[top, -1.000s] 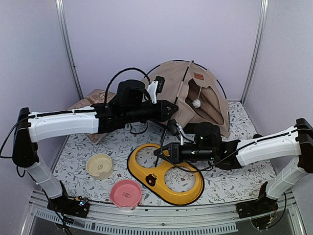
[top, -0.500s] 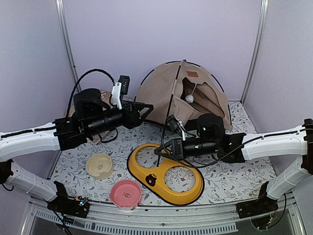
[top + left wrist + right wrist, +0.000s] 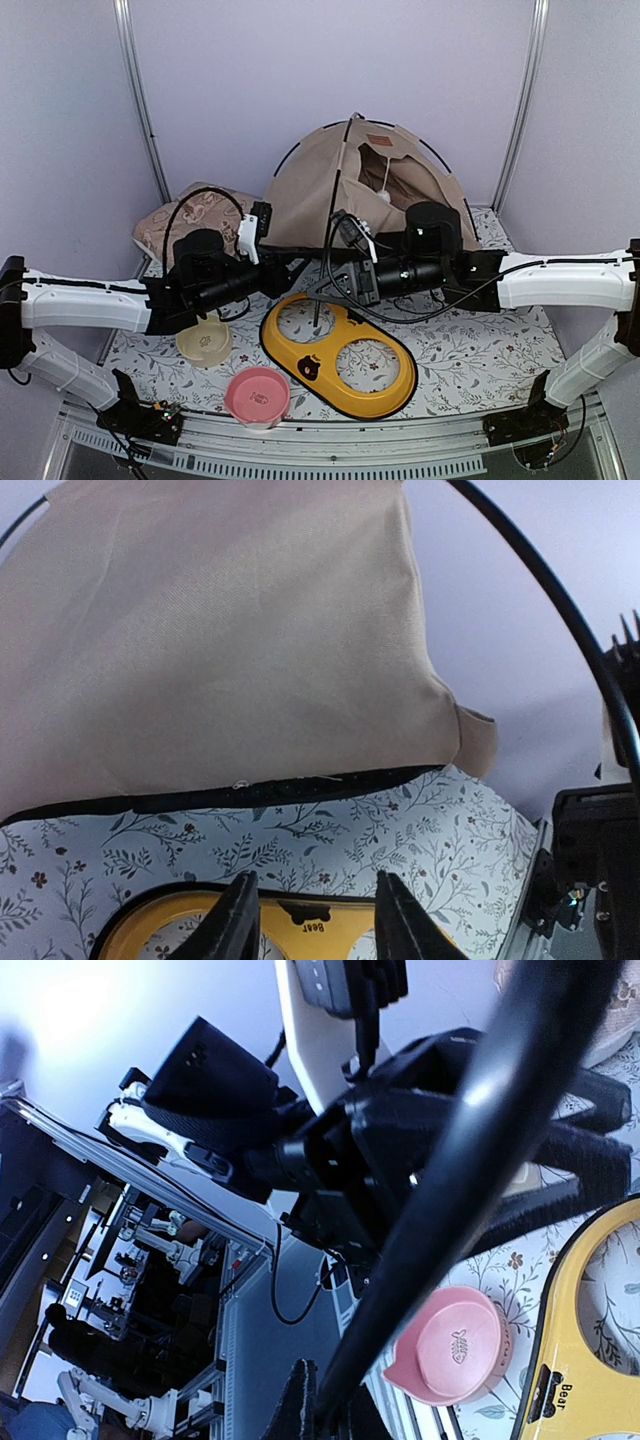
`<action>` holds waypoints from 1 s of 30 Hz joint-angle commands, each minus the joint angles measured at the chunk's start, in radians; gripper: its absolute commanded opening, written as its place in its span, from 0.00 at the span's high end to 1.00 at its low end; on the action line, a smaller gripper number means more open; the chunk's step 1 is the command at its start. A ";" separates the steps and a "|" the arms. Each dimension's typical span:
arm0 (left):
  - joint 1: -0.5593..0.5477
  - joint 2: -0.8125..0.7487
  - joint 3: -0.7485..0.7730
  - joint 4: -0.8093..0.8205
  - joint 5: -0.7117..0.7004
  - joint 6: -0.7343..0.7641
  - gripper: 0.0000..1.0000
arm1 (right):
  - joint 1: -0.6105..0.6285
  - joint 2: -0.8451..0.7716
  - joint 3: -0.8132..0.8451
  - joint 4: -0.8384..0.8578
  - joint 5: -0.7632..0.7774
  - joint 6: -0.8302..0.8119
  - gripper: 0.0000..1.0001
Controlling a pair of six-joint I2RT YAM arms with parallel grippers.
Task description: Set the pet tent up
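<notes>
Nearest me, a pink bowl (image 3: 257, 393), a cream bowl (image 3: 203, 342) and a yellow feeder tray (image 3: 336, 344) sit where they sat a second ago on the flowered bench (image 3: 470, 355). Above the tray's far end, the left gripper (image 3: 315, 920) has pulled back and dropped low. A second ago it was reaching up against the tent's front. Its fingers are now moderately apart with nothing between them, pointing at the tent's lower hem. The right gripper (image 3: 318, 1412) is clamped tight on a black pole (image 3: 445, 1190) and has lifted a little toward the tent. Beyond both, the tent (image 3: 310, 190) stands at the back of the bench, spread wider to the left than before, its white pom-pom (image 3: 383, 197) hanging in the doorway. With the left arm lowered, the patterned pillow (image 3: 190, 215) at back left now shows.
</notes>
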 commanded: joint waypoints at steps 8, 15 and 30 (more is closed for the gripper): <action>-0.077 0.118 -0.021 0.383 0.030 0.083 0.52 | -0.026 0.022 0.127 0.043 -0.099 0.060 1.00; -0.104 0.221 0.030 0.478 -0.033 0.103 0.35 | -0.025 0.019 0.137 0.086 -0.092 0.125 1.00; -0.128 0.235 0.006 0.573 -0.188 0.163 0.27 | -0.060 0.065 0.280 0.184 0.007 0.394 1.00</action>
